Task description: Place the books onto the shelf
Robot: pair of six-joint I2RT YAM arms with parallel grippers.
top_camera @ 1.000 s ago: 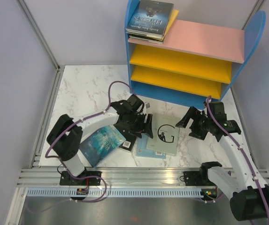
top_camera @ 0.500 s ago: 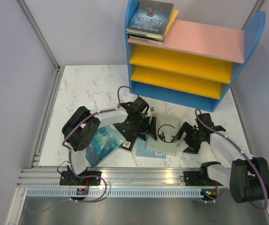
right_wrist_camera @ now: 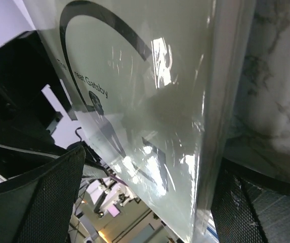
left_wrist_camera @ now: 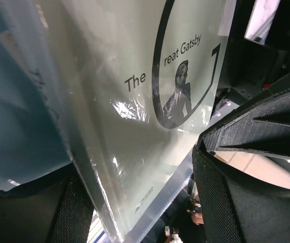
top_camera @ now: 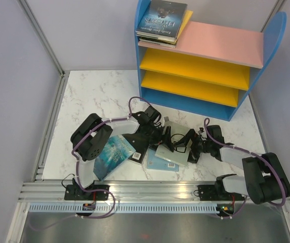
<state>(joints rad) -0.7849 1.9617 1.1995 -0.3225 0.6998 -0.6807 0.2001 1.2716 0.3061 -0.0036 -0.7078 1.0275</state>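
Work surface was a white marble-patterned tabletop [top_camera: 94, 96] with grey veining; a strip of it also showed in the right wrist view [right_wrist_camera: 281, 76]. Plain pale lavender wall panels [top_camera: 13, 76] enclosed it left, back and right, meeting at slim aluminium corner posts [top_camera: 41, 35]. A ribbed aluminium rail [top_camera: 150, 190] ran along the near edge, with a brushed grey metal sheet [top_camera: 150, 230] beyond it. Lighting was even; shadows were faint.

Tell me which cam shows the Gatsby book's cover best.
Left wrist: the Gatsby book fills the frame, title and figure readable. Right wrist shows the cover obliquely, with glare. Top view shows it small, partly hidden.
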